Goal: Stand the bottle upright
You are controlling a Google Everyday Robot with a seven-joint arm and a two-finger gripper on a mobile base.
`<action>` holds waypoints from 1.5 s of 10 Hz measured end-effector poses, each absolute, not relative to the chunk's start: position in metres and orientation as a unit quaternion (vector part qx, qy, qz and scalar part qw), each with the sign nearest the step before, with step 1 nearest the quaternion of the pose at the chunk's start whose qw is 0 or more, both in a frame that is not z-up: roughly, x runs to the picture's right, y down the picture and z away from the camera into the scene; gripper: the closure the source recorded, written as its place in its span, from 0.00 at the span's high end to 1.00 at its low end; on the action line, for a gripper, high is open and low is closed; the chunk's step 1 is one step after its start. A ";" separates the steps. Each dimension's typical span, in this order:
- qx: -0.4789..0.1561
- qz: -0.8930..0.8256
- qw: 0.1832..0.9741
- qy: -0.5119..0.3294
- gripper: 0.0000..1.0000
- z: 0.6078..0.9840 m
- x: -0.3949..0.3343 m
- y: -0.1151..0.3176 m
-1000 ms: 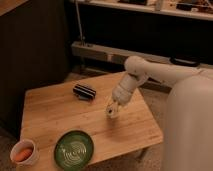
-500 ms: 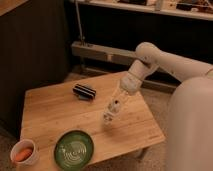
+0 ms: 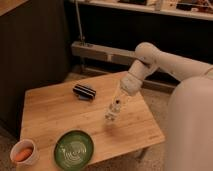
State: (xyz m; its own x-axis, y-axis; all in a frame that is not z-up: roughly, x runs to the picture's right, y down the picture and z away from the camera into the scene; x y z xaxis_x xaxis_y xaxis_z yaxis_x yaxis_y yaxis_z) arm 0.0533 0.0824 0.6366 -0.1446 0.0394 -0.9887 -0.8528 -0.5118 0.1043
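One view is all we have, so we read everything from it. Our gripper (image 3: 114,109) hangs well above the right half of the wooden table (image 3: 50,115), at the end of the white arm (image 3: 150,60) that reaches in from the right. Within its tip we see the bottle (image 3: 113,113), a small pale shape with a dark mark on its body, roughly vertical with a slight lean along the line of the arm, its lower end close to the tabletop or just on it; we cannot tell which. We judge the fingers are closed on the bottle, since it sits at the tip and nothing else supports it. Held this way, near vertical, it seems placed so that its base can meet the wood squarely before any release.

The black ribbed cylinder (image 3: 85,91) lies on its side farther back and to the left, well apart from the bottle. The green plate (image 3: 74,149) sits near the front edge, and a white cup (image 3: 24,152) with something orange inside stands at the front left corner; both are clear of the gripper's path.

The table is pale planked wood. Behind it run a dark wall, a metal rail (image 3: 100,52) and shelving above; the floor is speckled.
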 end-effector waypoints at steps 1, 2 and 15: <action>-0.555 0.648 0.349 0.388 0.03 0.631 0.053 0.092; -0.549 0.630 0.360 0.414 0.03 0.626 0.052 0.104; -0.511 0.611 0.398 0.455 0.79 0.629 0.047 0.157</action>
State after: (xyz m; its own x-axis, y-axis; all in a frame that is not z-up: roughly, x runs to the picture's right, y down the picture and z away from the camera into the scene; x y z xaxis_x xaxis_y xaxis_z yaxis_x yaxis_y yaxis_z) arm 0.0466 0.1568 0.6292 -0.1622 0.0217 -0.9865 -0.9512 -0.2692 0.1505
